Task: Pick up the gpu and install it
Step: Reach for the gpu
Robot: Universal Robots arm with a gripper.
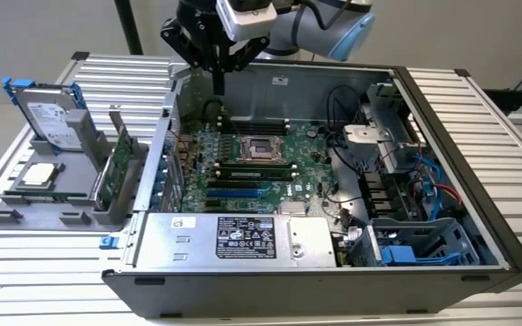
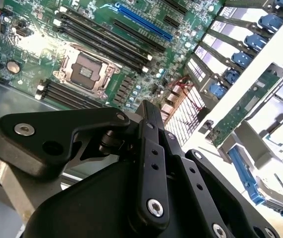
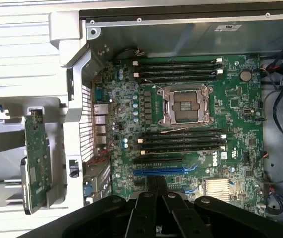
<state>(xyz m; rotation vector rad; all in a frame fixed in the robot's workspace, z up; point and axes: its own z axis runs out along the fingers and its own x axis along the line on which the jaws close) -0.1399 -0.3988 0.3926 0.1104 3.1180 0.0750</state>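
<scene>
Ribbed metal table (image 1: 478, 102) under everything, pale wall behind. Across the table's middle, open case (image 1: 334, 299) on its side, lid off, insides facing up. Flat on the case floor, motherboard (image 1: 252, 170) with square socket (image 1: 261, 146) and long slots. Along the case's near wall, boxy power supply (image 1: 234, 238). Just beside the case, at the table's edge on the exterior view's left, grey holder (image 1: 25, 210). Upright at the holder's far corner, hard drive (image 1: 48, 115) with blue rails. On edge in the holder's slot nearest the case, gpu (image 1: 120, 166), green face showing, close to the case wall. Above the case's far corner on that same side, black gripper (image 1: 217, 87), well apart from the gpu. Narrow: fingers (image 3: 151, 188) pressed together, gripping nothing. Flat on the holder near the hard drive, small chip (image 1: 41, 174).
</scene>
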